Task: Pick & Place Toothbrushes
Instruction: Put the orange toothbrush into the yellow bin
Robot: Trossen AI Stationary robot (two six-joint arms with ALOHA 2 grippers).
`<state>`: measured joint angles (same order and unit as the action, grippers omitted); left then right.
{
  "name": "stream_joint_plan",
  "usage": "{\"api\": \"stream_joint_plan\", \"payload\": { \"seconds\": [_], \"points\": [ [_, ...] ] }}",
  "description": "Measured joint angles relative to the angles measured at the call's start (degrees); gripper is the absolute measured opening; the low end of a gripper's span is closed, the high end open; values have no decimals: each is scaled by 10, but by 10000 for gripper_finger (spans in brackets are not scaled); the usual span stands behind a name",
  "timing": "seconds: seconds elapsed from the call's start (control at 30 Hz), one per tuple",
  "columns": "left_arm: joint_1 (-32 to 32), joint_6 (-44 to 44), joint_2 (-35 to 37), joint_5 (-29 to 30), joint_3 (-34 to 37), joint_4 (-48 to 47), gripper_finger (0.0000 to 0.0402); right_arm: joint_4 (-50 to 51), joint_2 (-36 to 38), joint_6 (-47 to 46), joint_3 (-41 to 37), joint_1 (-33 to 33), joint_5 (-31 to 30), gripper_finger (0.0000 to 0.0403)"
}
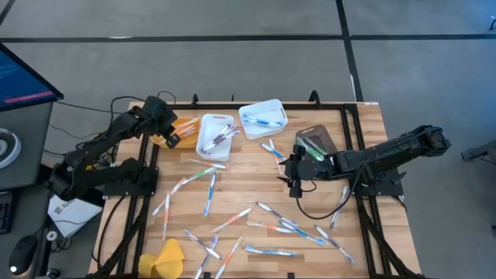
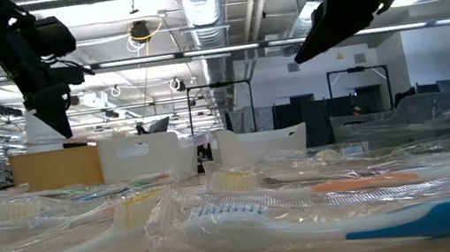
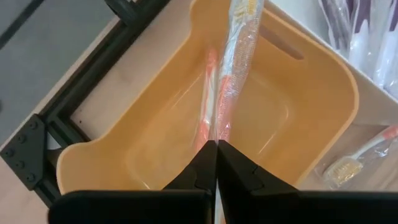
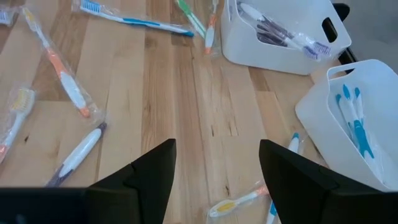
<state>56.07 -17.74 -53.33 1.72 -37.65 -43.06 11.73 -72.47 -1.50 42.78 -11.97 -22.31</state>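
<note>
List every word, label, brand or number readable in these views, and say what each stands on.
None can be read.
Monitor at the table's left edge: lines of text on screen, too small to read.
Toothbrushes and their clear wrappers: no legible print.
Orange bin and white bins: no labels visible.

In the left wrist view, the wrapped orange toothbrush point(image 3: 233, 68) runs off the picture's edge, so its far end is unseen, and its near end vanishes between the closed fingers point(image 3: 199, 177). The nearest toothbrushes point(image 2: 328, 218) in the low view are clear enough for their bristle heads to be made out. The right arm's fingers point(image 4: 149, 174) are cut off by the frame edge.
</note>
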Motion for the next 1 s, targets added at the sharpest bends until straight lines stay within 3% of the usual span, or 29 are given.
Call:
{"api": "stream_joint_plan", "payload": {
  "seconds": [1.0],
  "points": [
    [-5,0,-72,10,0,0,1,-7,0,0,0,0,0,226]
  ]
}}
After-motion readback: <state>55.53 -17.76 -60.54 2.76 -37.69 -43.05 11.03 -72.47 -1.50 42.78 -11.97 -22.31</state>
